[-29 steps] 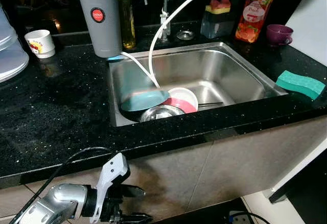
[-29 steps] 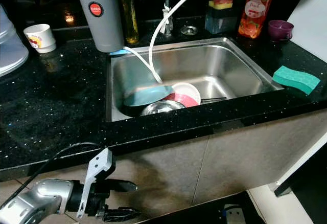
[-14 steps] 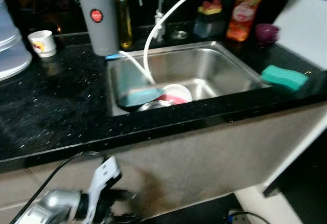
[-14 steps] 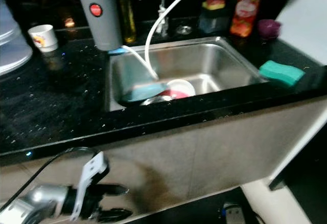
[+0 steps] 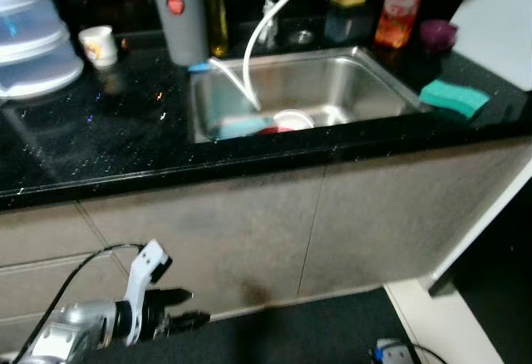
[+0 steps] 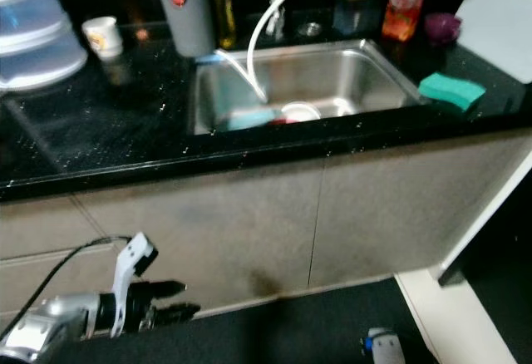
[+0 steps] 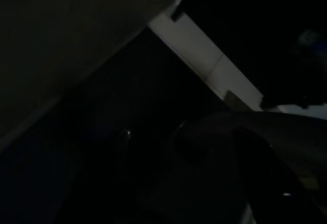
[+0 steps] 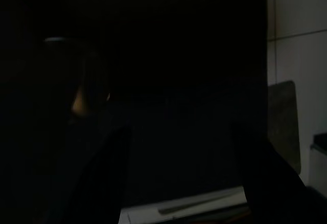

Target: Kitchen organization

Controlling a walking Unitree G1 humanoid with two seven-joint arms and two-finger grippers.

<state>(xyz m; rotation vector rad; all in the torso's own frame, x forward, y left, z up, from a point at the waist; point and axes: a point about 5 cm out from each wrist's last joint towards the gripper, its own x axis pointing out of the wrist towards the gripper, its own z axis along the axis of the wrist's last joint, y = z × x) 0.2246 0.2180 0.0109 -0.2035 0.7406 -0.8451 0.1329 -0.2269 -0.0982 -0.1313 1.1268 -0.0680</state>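
One sink (image 5: 366, 90), one green sponge (image 5: 453, 98), one white cup (image 5: 98, 45).

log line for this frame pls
phase: facing sink from a distance | left gripper: low by cabinet front, holding nothing | dishes: in sink | sponge: on counter, right of sink

The left arm (image 5: 71, 339) hangs low at the robot's left, silver, its forearm lying roughly level; a black cable (image 5: 79, 274) loops up from it; its wrist carries a white bracket (image 5: 145, 271); the left tool (image 5: 184, 312) points toward the robot's right, its two black fingers (image 6: 170, 287) slightly parted, holding nothing.
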